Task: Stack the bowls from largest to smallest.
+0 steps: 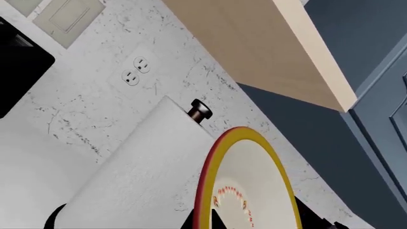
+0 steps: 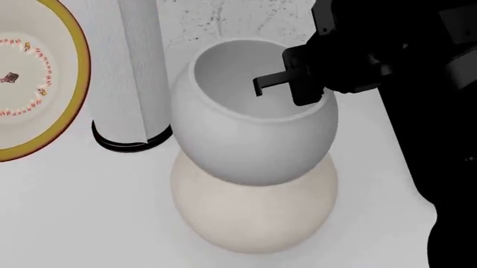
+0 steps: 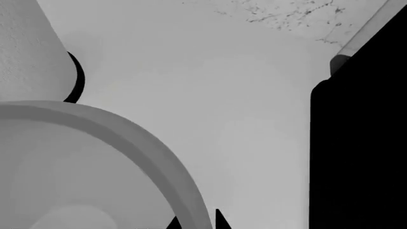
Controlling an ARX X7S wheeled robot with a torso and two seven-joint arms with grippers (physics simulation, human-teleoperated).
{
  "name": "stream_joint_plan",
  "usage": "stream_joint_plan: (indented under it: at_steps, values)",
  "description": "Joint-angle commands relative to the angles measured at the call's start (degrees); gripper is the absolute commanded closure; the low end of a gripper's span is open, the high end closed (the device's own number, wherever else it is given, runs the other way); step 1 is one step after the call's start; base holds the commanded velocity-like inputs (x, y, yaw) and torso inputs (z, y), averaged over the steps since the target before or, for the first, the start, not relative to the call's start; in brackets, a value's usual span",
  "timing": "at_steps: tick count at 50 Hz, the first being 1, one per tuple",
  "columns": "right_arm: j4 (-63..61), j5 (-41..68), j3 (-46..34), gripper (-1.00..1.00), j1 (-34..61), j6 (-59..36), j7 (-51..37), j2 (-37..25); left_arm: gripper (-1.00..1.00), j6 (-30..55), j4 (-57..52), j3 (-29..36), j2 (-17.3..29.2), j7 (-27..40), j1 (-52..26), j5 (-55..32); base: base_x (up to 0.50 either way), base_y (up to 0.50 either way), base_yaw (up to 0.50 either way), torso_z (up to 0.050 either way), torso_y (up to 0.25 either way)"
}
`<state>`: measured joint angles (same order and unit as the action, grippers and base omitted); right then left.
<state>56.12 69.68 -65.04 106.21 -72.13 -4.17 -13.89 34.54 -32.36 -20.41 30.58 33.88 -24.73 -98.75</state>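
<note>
While the cream bowl (image 2: 253, 215) sits nearest, the pale grey bowl (image 2: 249, 134) rests on it, right gripper (image 2: 287, 84) pinching its rigid, slick rim. Farther left, the left gripper, itself unseen, holds the yellow-rimmed bowl (image 2: 30, 72); best gripped at the edge.

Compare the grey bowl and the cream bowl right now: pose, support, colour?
The pale grey bowl sits above the cream bowl, hiding the cream bowl's opening; only the cream bowl's belly shows. The right gripper is at the grey bowl's rim, one finger inside; nothing grips the cream bowl, which rests on the counter. Grey is cooler in tone, cream warmer. Both are round-bellied and plain, unlike the yellow-rimmed bowl.
</note>
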Motion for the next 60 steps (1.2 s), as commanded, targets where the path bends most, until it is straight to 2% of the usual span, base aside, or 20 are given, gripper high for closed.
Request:
stream_joint_plan:
  at_steps: [1,8,9,30,42,55,60]
  values:
    - [0.8,0.2,-0.6,1.00,-0.8,1.0,2.2,1.0,1.00,-0.6,0.0,-0.3,0.1,-0.3,0.0,-0.4,0.00,0.00,0.00,0.000,0.000]
    - [1.1,-0.1,-0.9,1.00,-0.4,1.2,3.0,1.3,1.00,-0.7,0.0,-0.2,0.1,-0.4,0.0,-0.2,0.00,0.00,0.00,0.000,0.000]
    - [1.1,-0.3,-1.1,-1.00,-0.3,1.1,3.2,1.3,1.00,-0.7,0.0,-0.1,0.0,-0.5,0.0,-0.1,0.00,0.00,0.00,0.000,0.000]
    - [1.7,-0.9,-1.9,-1.00,1.4,0.4,4.9,2.3,1.00,-0.9,-0.1,0.1,0.4,-0.1,-0.2,-0.6,0.00,0.00,0.00,0.000,0.000]
    - [-2.2,1.8,1.0,-1.00,4.1,-2.4,-0.1,-0.4,1.00,-1.0,-0.5,1.1,0.1,0.6,-0.7,-0.9,0.00,0.00,0.00,0.000,0.001]
    - [-11.8,10.5,9.3,-1.00,4.7,-6.6,-12.7,-6.5,1.00,-0.6,-0.1,3.3,0.7,3.2,-3.7,-2.5,0.00,0.00,0.00,0.000,0.000]
    - [-21.9,21.5,18.4,-1.00,2.5,-8.1,-28.3,-12.8,1.00,-0.4,-0.2,5.4,0.7,6.1,-6.7,-3.8,0.00,0.00,0.00,0.000,0.002]
